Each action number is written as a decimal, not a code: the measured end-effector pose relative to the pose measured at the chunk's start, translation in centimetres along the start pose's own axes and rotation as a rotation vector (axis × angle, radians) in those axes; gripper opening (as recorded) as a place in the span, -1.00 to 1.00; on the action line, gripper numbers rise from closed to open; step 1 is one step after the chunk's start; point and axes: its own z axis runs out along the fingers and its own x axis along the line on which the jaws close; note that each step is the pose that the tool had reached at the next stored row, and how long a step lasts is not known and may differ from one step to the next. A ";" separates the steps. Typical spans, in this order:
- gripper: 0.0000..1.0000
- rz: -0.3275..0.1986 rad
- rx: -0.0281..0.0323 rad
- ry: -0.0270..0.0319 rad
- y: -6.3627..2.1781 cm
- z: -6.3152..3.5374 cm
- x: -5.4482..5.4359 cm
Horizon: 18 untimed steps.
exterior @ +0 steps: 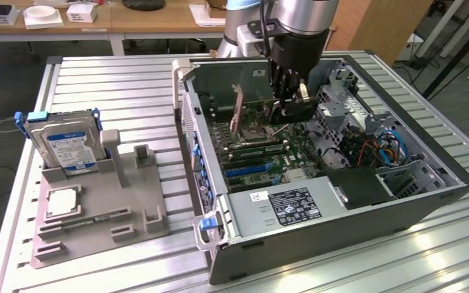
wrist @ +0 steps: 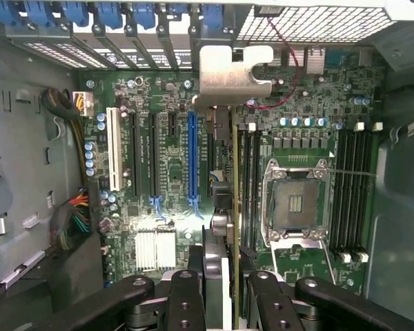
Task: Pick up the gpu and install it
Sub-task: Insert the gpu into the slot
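Gripper (wrist: 224, 293) clamps gpu (wrist: 232, 76) inside open case (exterior: 341, 224) (motherboard (wrist: 169, 172) beneath).

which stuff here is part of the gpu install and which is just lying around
In the job: gpu, held in the gripper; motherboard; case.
Lying about: hard drive, cpu, memory stick, all on the grey holder.

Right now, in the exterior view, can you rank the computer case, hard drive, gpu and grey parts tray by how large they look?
1. computer case
2. grey parts tray
3. hard drive
4. gpu, which is angled, partly hidden and farther from the camera, so its place against the hard drive is unsure.
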 end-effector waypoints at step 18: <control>-0.41 0.022 0.0117 0.0020 1.34 1.62 1.0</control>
